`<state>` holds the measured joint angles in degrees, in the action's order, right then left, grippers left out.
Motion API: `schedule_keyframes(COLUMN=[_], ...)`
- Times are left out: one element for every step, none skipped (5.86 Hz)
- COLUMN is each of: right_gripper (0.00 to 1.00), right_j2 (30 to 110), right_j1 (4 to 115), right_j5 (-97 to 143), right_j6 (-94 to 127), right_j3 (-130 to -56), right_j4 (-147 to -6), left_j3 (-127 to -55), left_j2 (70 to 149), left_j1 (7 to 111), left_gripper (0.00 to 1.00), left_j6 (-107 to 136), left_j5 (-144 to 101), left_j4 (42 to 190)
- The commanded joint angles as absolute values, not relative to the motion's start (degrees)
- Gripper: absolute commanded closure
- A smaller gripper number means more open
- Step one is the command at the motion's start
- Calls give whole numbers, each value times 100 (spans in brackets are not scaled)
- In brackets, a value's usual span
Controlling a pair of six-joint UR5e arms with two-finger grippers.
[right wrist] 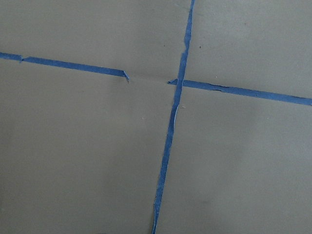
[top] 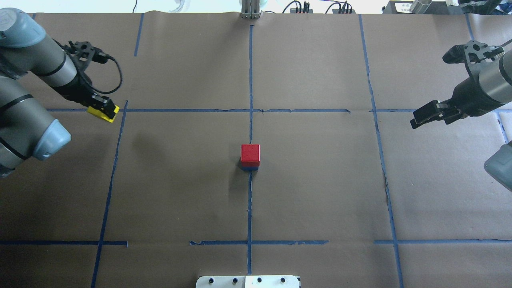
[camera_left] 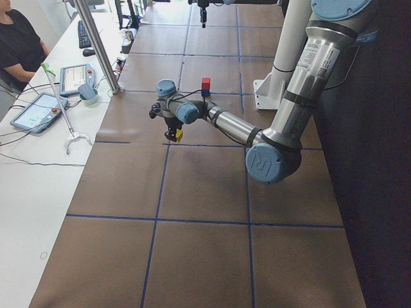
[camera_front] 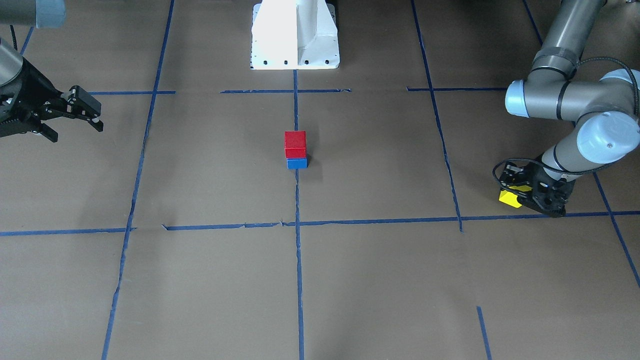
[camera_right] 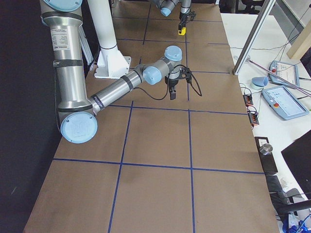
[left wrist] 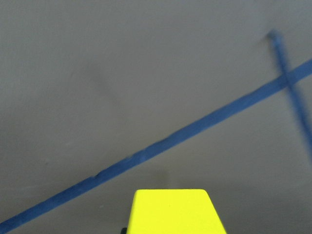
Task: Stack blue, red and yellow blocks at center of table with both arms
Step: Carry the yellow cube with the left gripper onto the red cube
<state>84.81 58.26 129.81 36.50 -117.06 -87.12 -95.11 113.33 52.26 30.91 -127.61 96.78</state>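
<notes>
**Brown paper table: two blocks stacked at centre, the third in our left gripper**

Brown paper covers the table (top: pixel 320 192), which is marked into squares by blue tape (top: pixel 250 80). Our left gripper (camera_front: pixel 520 192) is pressed onto the yellow block (top: pixel 103 113), one finger on either side of it. From the left wrist camera we see only the block's top face (left wrist: pixel 173 212) at the bottom edge, with blurred tape running diagonally behind it. The block hangs clear above the paper. It sits far out on our left side, just beside a crossing of tape lines and well apart from the centre.

At the centre of the table, on the middle tape line, the red block (camera_front: pixel 295 144) stands on the blue block (camera_front: pixel 297 163). From overhead the red one hides nearly all of the blue one, leaving only a thin edge (top: pixel 250 168). The two look squarely aligned.

Our right gripper (camera_front: pixel 76 132) hovers over our right side with its fingers spread and nothing between them. It is well apart from the stack. Its wrist camera shows only bare paper and a tape crossing.

Beyond the blocks, the white base (camera_front: pixel 295 35) of our mount stands at the table's edge on the same middle line as the stack.
</notes>
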Motion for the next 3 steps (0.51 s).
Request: schedule_keyframes(right_gripper=[0,0,0], right_j2=[8516,8534,8525], right_j1=[5845,5888,5958], right_j5=[12981,12955,12964], right_j6=[3639,3639,3647], right_j3=[-11698,-11672,-11541], right_j4=[-8719,-8719,-8719], left_j3=[-10018,-10002,-9880], left_j2=[12517,13038,13617], left_j1=[4374,3942,3511], left_gripper=[100,100,100], left_j6=[5208,6073,6787], left_j5=[-12692,-12396,-12210], left_j4=[8568,8413,7993])
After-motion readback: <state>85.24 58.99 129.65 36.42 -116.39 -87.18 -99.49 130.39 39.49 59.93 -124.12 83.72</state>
